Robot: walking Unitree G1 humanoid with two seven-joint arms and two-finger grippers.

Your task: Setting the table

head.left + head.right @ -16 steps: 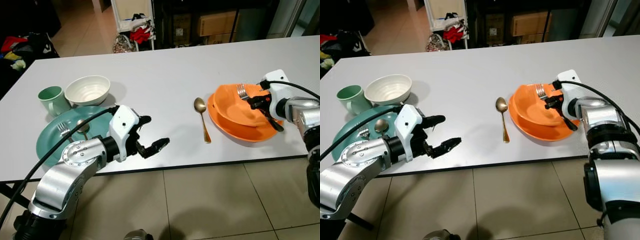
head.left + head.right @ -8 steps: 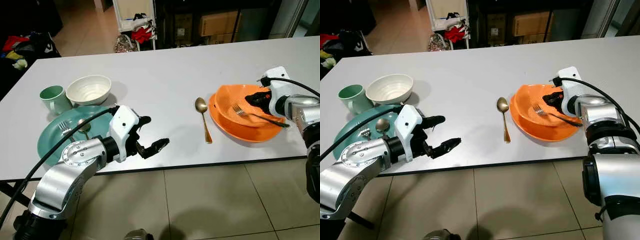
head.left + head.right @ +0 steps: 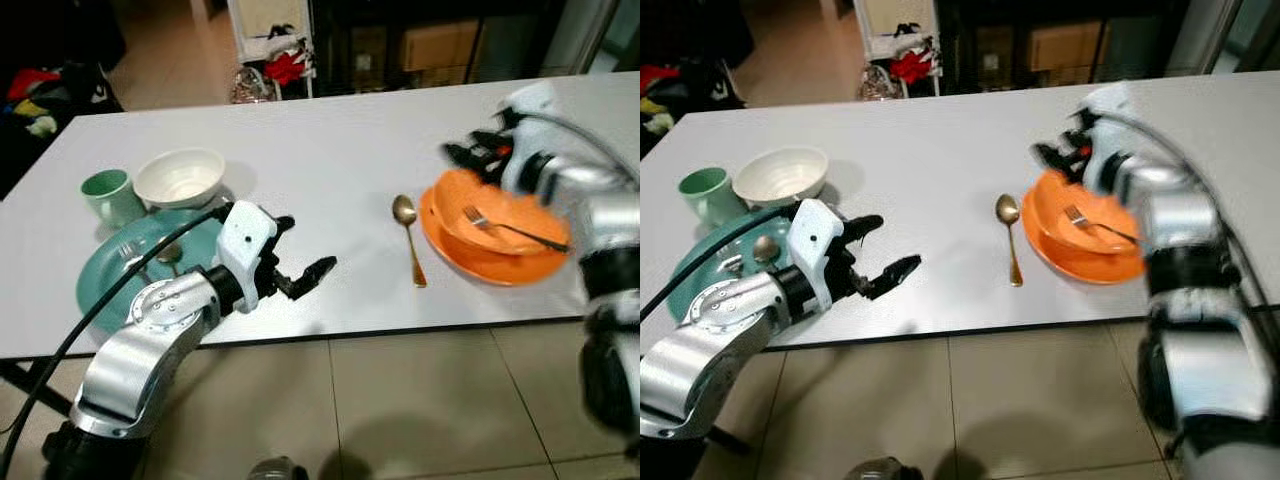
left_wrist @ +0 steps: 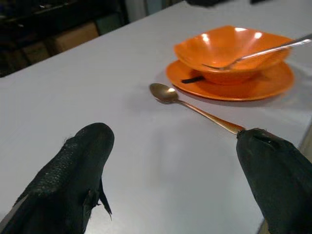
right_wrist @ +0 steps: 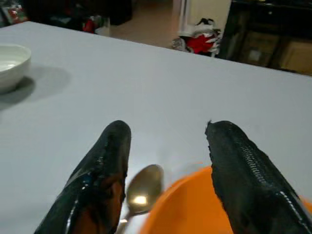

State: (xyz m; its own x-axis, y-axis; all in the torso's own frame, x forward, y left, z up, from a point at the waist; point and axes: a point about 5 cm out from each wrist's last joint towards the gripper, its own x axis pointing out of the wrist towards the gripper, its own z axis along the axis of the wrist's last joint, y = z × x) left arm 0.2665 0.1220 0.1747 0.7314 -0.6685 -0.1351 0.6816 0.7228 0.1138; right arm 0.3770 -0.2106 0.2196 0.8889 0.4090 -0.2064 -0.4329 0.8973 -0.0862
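Hovering released, right end effector (image 3: 478, 152) above orange bowl (image 3: 490, 215); risking clipping the fork (image 3: 512, 228) overhanging its rim, tipping it onto the desk (image 3: 330, 160).

Beige tiled floor (image 3: 420, 400), dark shelving (image 3: 420, 45) behind

Even indoor light falls from above on the pale table (image 3: 320, 150), which reads bright; the room beyond its far edge is dim. Soft shadows lie beside the white bowl (image 3: 180, 177) and under the left gripper (image 3: 300, 262). The right arm (image 3: 1160, 215) is motion-blurred. Highlights glint on the orange bowl (image 4: 229, 51). Near fingers (image 5: 105, 180) are soft-focused in the wrist views.
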